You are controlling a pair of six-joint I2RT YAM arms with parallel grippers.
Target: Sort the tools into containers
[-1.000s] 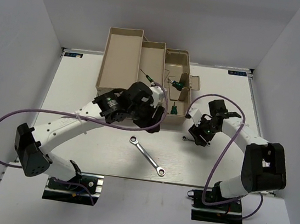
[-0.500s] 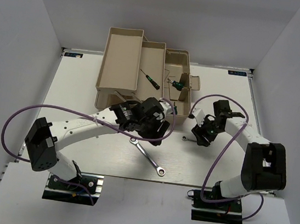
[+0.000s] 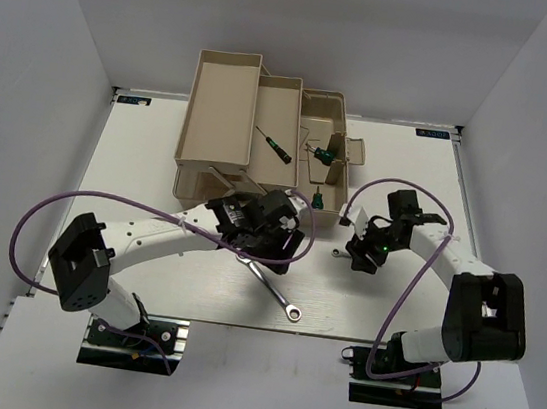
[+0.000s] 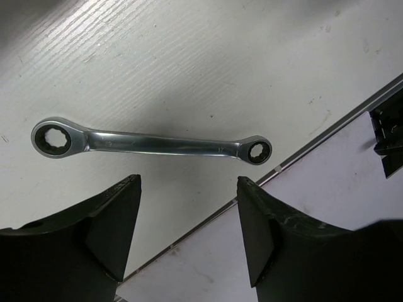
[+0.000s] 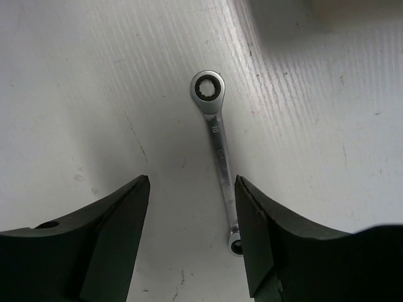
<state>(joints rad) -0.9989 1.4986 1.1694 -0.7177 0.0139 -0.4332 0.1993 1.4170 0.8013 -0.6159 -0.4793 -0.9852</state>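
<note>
Long silver wrench (image 4: 151, 141), ringed at both ends, lies flat on the tabletop (image 4: 189, 50); only the right wrist view shows the short wrench (image 5: 218, 151) whole; both arms' jaws wide, empty.

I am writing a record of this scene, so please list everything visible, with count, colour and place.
long wrench: one, silver, flat on the table, by the left hand
short wrench: one, silver, flat on the table, by the right hand
green-handled screwdrivers: two, in the toolbox's right section
thin screwdriver: one, dark, in the middle tray
toolbox: one, beige, folded out, far side
table: one, white
cables: two, purple, along the arms
left hand: black, open
right hand: black, open
</note>
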